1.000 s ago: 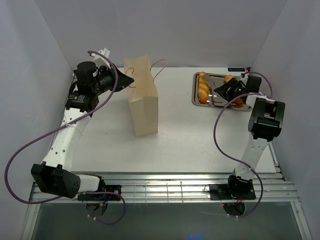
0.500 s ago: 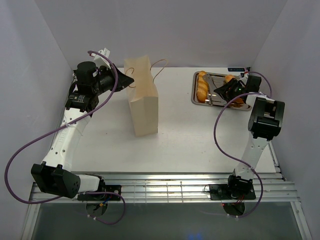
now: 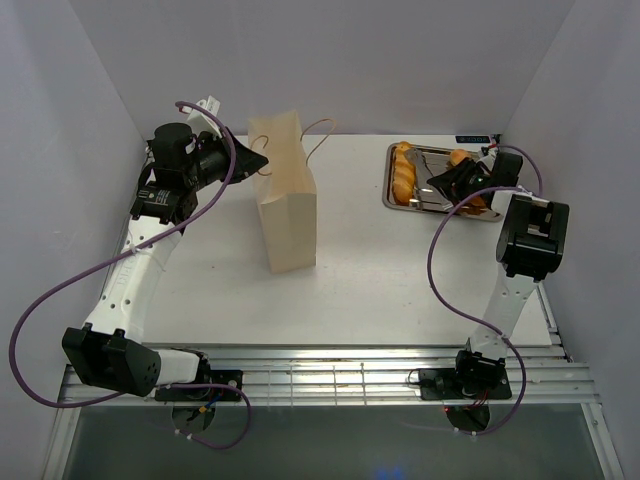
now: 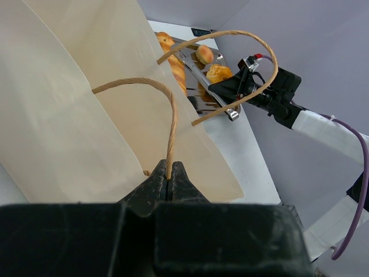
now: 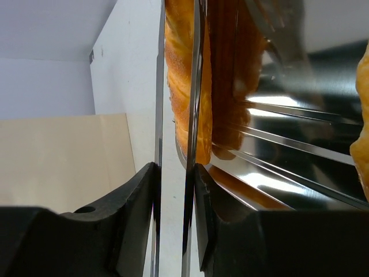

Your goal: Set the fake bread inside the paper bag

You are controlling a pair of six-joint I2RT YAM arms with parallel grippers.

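Left wrist alone — left jaws pinch paper bag (image 4: 57, 115) handle (image 4: 171, 127).

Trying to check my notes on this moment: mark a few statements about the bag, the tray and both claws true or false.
1. The left claw is shut on a cord handle of the paper bag. True.
2. The bag lies flat on its side. False: it stands upright.
3. The right claw grips metal tongs above the tray. True.
4. The tray holds no bread. False: a long loaf and other pastries lie in it.
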